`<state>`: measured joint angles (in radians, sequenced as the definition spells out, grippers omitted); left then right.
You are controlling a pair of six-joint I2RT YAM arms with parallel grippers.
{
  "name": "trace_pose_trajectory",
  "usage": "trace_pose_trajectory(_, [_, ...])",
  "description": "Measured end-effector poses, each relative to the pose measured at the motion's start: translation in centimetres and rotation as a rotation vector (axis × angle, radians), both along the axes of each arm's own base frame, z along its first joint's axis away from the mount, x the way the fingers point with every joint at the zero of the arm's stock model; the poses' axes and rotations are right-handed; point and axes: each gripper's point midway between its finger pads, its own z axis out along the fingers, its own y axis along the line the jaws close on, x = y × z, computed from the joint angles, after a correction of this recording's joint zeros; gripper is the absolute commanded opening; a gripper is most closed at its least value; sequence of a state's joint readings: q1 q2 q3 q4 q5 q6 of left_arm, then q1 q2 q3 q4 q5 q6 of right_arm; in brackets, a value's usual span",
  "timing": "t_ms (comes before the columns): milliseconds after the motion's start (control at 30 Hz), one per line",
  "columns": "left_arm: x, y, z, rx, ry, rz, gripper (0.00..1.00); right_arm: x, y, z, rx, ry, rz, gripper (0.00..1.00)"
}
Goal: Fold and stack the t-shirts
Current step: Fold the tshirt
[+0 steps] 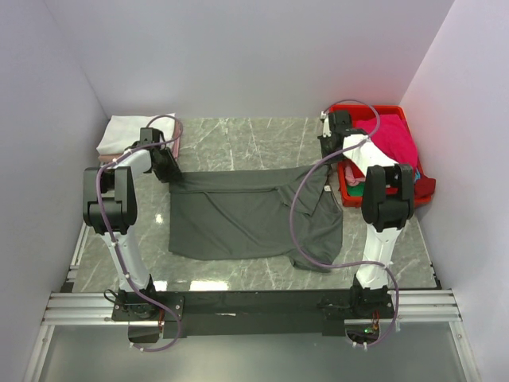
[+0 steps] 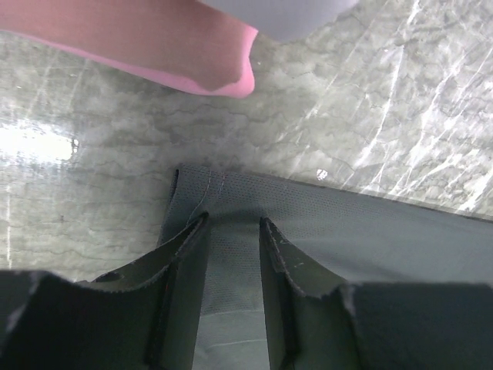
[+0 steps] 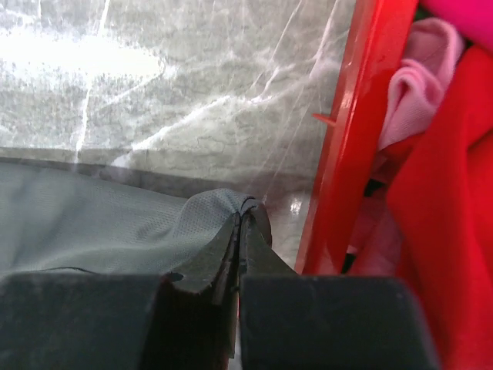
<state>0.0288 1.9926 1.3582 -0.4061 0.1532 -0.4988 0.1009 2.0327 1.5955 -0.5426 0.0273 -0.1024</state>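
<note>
- The grey tee [image 1: 246, 215] lies spread on the table [image 1: 238, 139], well apart from both walls. Its long axis runs from 9 to 3 o'clock in the top view.
- The edge that matters is the far one, at 12 o'clock. It runs straight between the two arms and looks lifted a little off the table.
- The left gripper [image 2: 231, 225] sits at the tee's 10 o'clock corner. Its fingers [image 2: 191, 235] stand apart with grey cloth in the gap; whether they bite it I cannot tell.
- The right gripper [image 3: 243, 216] sits at the 2 o'clock corner. Its fingers are pressed together, pinching a small fold of the tee's edge.
- Each arm is nearest its own corner, so neither needs to cross over.
- The crate [image 3: 347, 139] stands just beside the right gripper, at its 3 o'clock. It holds pink and magenta cloth.
- The stack [image 1: 127, 135], white on pink, lies near the left gripper at about 10 o'clock.
- Judgement: the fold likely calls for both corners to travel together toward 6 o'clock and keep the far edge level. First the left hold wants confirming, or that corner may slip.
</note>
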Motion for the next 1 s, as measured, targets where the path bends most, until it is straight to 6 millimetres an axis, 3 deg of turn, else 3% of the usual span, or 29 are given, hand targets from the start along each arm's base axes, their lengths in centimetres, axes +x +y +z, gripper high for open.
trace_pose_trajectory(233, [0.0, 0.1, 0.0, 0.003, 0.001, 0.004, 0.38, -0.5, -0.2, -0.7, -0.009, 0.011, -0.005, 0.06])
trace_pose_trajectory(300, [0.0, 0.2, 0.0, 0.003, 0.001, 0.005, 0.38, -0.8, -0.3, -1.0, -0.011, 0.023, -0.006, 0.20])
trace_pose_trajectory(400, [0.0, 0.2, 0.0, 0.003, 0.001, 0.006, 0.39, -1.0, -0.4, -1.2, -0.016, 0.028, -0.001, 0.33])
trace_pose_trajectory(600, [0.0, 0.3, 0.1, 0.001, -0.002, 0.009, 0.46, -0.8, 0.0, -0.6, -0.001, 0.019, 0.021, 0.47])
trace_pose_trajectory(667, [0.1, 0.3, 0.3, -0.002, -0.007, 0.007, 0.50, -0.5, 0.2, 0.1, 0.003, 0.005, 0.033, 0.54])
trace_pose_trajectory(833, [-0.2, 0.2, 2.0, -0.012, -0.041, 0.003, 0.61, -0.3, 1.5, 3.2, 0.049, -0.041, 0.112, 0.58])
trace_pose_trajectory(967, [-0.9, -0.1, 5.0, -0.033, -0.110, -0.009, 0.64, -1.6, 4.1, 6.4, 0.140, -0.075, 0.269, 0.58])
trace_pose_trajectory(1000, [-1.2, -0.3, 6.9, -0.040, -0.157, -0.016, 0.65, -2.1, 4.8, 7.2, 0.162, -0.083, 0.319, 0.58])
